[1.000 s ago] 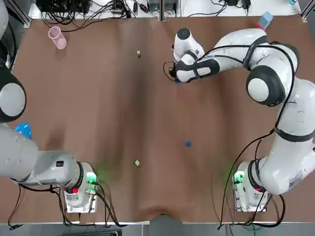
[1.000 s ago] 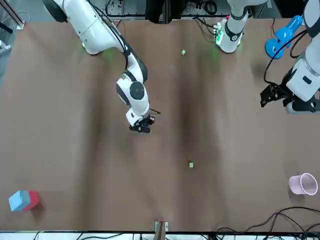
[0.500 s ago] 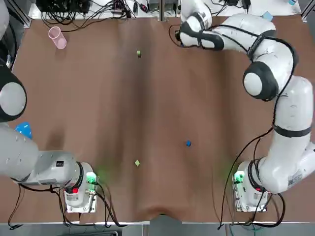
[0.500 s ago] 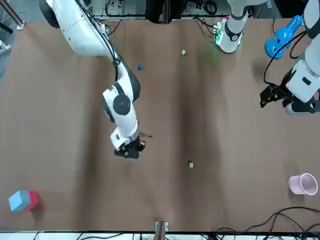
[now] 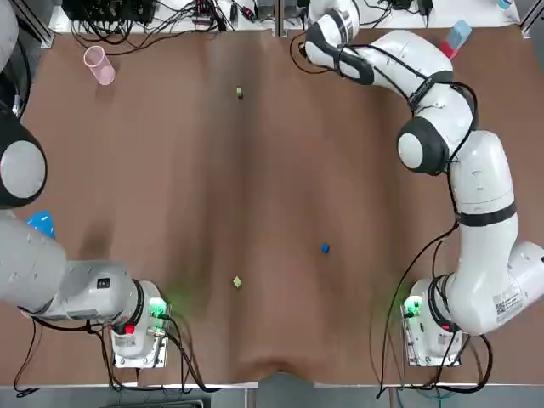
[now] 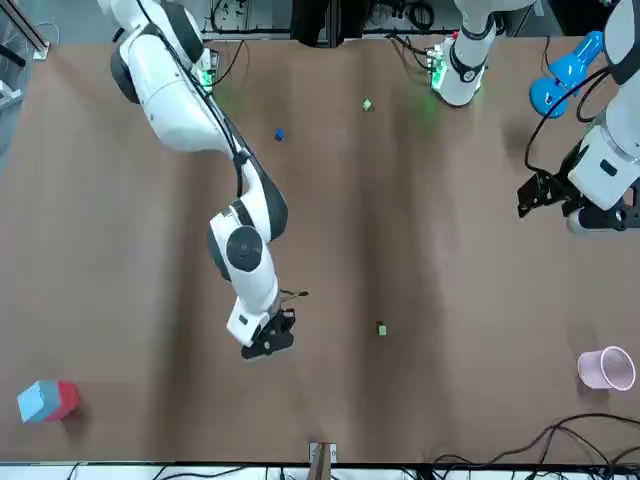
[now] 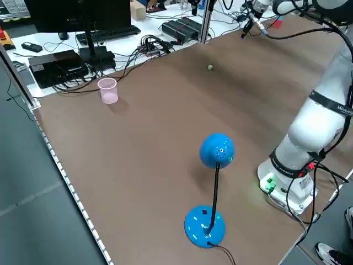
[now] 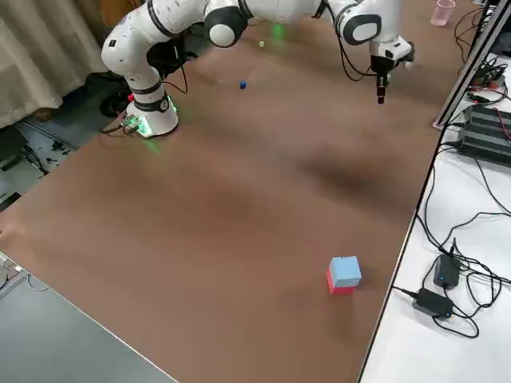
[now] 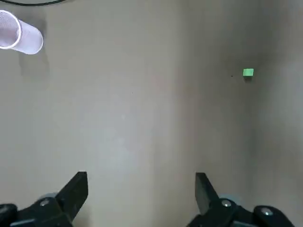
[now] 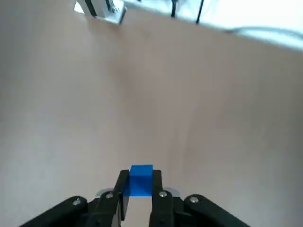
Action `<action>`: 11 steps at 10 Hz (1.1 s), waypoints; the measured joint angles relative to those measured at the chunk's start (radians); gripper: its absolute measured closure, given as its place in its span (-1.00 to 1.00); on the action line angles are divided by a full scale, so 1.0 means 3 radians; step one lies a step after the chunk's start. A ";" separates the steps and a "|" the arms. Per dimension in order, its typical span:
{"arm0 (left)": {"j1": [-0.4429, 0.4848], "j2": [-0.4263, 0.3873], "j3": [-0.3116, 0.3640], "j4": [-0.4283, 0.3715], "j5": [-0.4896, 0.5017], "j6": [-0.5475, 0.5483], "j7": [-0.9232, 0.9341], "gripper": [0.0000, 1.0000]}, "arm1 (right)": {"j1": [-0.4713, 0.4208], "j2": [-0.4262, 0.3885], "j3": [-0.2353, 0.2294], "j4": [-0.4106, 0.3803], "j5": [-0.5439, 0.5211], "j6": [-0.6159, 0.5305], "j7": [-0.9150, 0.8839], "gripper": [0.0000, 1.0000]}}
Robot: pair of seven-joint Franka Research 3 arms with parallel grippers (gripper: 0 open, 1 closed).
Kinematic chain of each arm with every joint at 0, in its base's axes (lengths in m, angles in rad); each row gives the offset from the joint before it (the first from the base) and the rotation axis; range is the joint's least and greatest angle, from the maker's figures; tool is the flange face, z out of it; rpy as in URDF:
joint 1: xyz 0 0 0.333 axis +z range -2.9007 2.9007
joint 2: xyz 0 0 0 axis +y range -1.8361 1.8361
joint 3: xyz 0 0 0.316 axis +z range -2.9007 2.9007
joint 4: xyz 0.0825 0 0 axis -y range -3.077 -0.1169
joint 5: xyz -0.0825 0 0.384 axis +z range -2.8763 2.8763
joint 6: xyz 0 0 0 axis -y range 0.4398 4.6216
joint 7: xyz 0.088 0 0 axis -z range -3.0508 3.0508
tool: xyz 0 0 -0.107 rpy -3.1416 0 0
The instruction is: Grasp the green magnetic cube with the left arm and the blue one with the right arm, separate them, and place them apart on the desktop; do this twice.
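My right gripper (image 10: 140, 178) is shut on a small blue cube (image 10: 141, 179) and holds it above the table near the far edge, as the front view (image 6: 266, 340) and right side view (image 8: 380, 89) show. A green cube (image 5: 240, 93) lies alone at the far left-centre, also seen in the left wrist view (image 9: 248, 72). A second green cube (image 5: 237, 281) and a second blue cube (image 5: 325, 248) lie apart near the robot's side. My left gripper (image 9: 139, 187) stands open and empty, raised at the table's left side (image 6: 535, 192).
A pink cup (image 5: 99, 65) lies at the far left corner. A blue and red block (image 6: 45, 400) sits at the far right corner. A blue desk lamp (image 7: 212, 187) stands by the left edge. Cables run along the far edge.
The right arm swung from mid-table out toward the far edge with the blue cube in its fingers. The green cubes and the left arm stayed put.
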 joint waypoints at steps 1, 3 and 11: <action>0.0000 0.0000 -0.0007 0.0001 -0.0001 0.0000 0.0000 -1.00 | -0.0044 0.0027 -0.0006 0.0072 0.0000 0.0079 -0.0228 0.54; -0.0002 0.0000 -0.0016 0.0002 -0.0028 0.0000 0.0000 -1.00 | -0.0124 0.0045 -0.0011 0.0106 0.0000 0.0282 -0.0490 0.54; 0.0021 0.0001 0.0008 0.0042 -0.0117 0.0001 0.0000 -1.00 | -0.0181 -0.0043 -0.0085 0.0056 0.0000 0.0380 -0.0685 -1.00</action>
